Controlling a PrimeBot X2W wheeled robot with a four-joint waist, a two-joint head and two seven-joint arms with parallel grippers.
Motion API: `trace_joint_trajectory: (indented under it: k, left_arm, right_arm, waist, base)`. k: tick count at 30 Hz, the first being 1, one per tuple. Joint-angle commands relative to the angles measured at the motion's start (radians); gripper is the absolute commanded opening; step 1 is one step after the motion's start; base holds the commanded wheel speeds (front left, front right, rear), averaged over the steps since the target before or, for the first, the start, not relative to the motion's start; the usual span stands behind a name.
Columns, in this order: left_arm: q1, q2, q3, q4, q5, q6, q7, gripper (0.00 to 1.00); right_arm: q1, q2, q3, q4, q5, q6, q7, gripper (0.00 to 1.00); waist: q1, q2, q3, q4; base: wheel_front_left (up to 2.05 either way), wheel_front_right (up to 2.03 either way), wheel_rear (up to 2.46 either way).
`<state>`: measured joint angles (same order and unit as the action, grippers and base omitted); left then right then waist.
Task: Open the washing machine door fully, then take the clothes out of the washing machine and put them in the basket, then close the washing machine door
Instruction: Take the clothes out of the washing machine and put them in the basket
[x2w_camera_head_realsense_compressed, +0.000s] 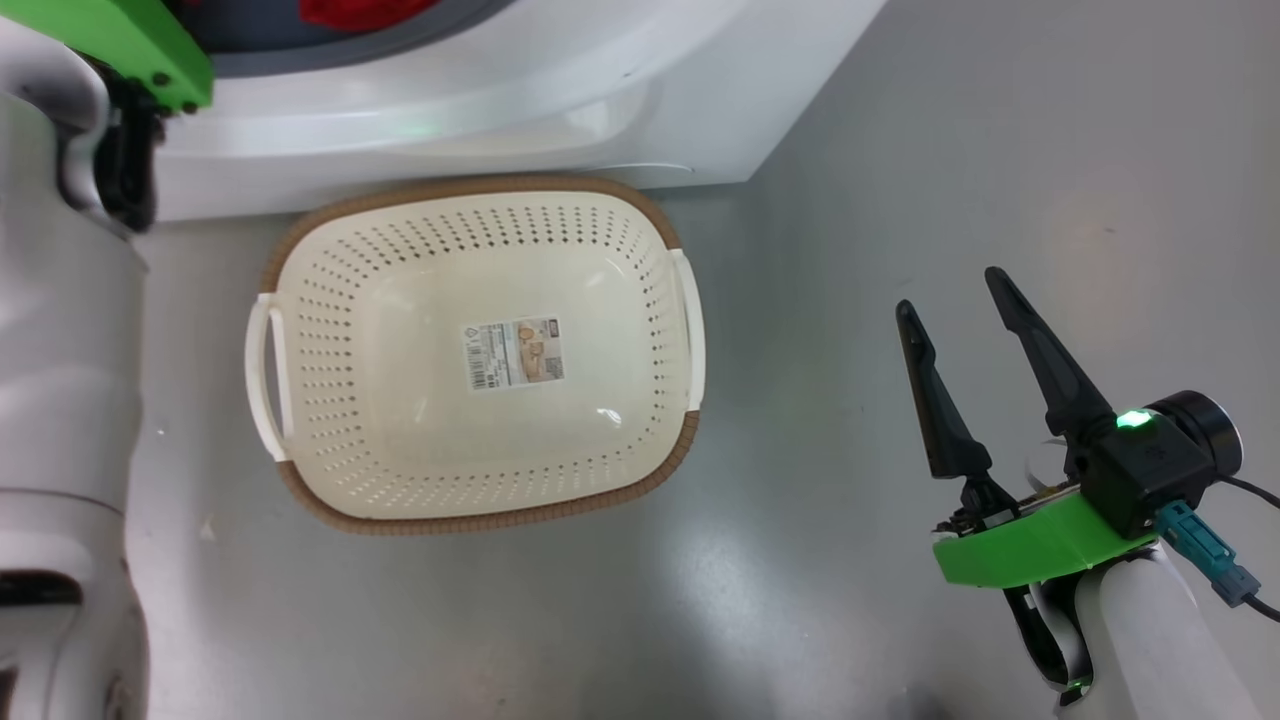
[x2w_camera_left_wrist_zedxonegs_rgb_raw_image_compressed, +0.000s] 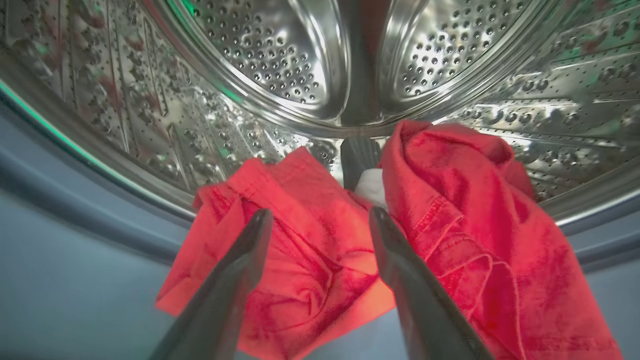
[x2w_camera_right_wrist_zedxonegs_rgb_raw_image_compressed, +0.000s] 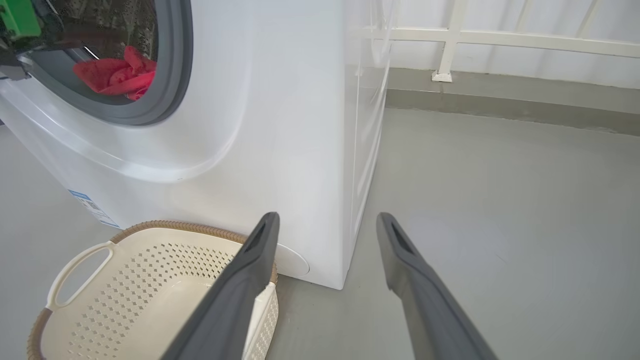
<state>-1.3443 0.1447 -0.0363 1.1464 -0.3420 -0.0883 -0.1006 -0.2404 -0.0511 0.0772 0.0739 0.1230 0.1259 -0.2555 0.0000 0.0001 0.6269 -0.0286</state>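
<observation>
Left gripper (x2w_camera_left_wrist_zedxonegs_rgb_raw_image_compressed: 321, 212) splayed toward clothes (x2w_camera_left_wrist_zedxonegs_rgb_raw_image_compressed: 450, 200), basket (x2w_camera_head_realsense_compressed: 330, 400) lengthwise along washing machine (x2w_camera_head_realsense_compressed: 450, 110)

The basket (x2w_camera_head_realsense_compressed: 330, 290) is cream-white, dotted with rows of small holes, its rim (x2w_camera_head_realsense_compressed: 480, 185) brown and woven-looking; its sticker (x2w_camera_head_realsense_compressed: 512, 353) is white with a black barcode. The washing machine (x2w_camera_right_wrist_zedxonegs_rgb_raw_image_compressed: 280, 125) is glossy white, with a grey ring (x2w_camera_right_wrist_zedxonegs_rgb_raw_image_compressed: 176, 75) and a blue label (x2w_camera_right_wrist_zedxonegs_rgb_raw_image_compressed: 82, 195) at the opening's 6 o'clock. The clothes (x2w_camera_left_wrist_zedxonegs_rgb_raw_image_compressed: 300, 250) are bright red, one small piece (x2w_camera_left_wrist_zedxonegs_rgb_raw_image_compressed: 371, 186) white, against the silver hole-studded drum (x2w_camera_left_wrist_zedxonegs_rgb_raw_image_compressed: 280, 55). The floor (x2w_camera_head_realsense_compressed: 900, 150) is grey.
</observation>
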Motion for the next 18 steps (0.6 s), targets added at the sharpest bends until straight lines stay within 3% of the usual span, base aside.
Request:
trace_joint_trajectory:
  k: [1,11,18]
  left_arm:
    - [-0.018,0.056,0.009,-0.013,-0.005,0.006,0.005,1.0]
    - [-0.108,0.09,-0.019,0.102,0.002,0.028,0.192,1.0]
    - [-0.121,0.115,-0.051,0.122,0.025,0.062,0.247,1.0]
  right_arm:
    - [-0.002,0.001,0.023,-0.025,0.008,0.005,-0.006,1.0]
    - [-0.024,0.001,0.044,-0.029,0.024,0.005,-0.006,1.0]
    - [-0.036,0.001,0.053,-0.032,0.042,0.005,-0.006,1.0]
  waist:
    - [0.0,-0.0001,0.012,-0.012]
    - [0.0,-0.0001,0.051,-0.045]
    - [0.0,-0.0001,0.069,-0.067]
  base:
    - [0.0,0.0,0.0]
    - [0.0,0.0,0.0]
    - [0.0,0.0,0.0]
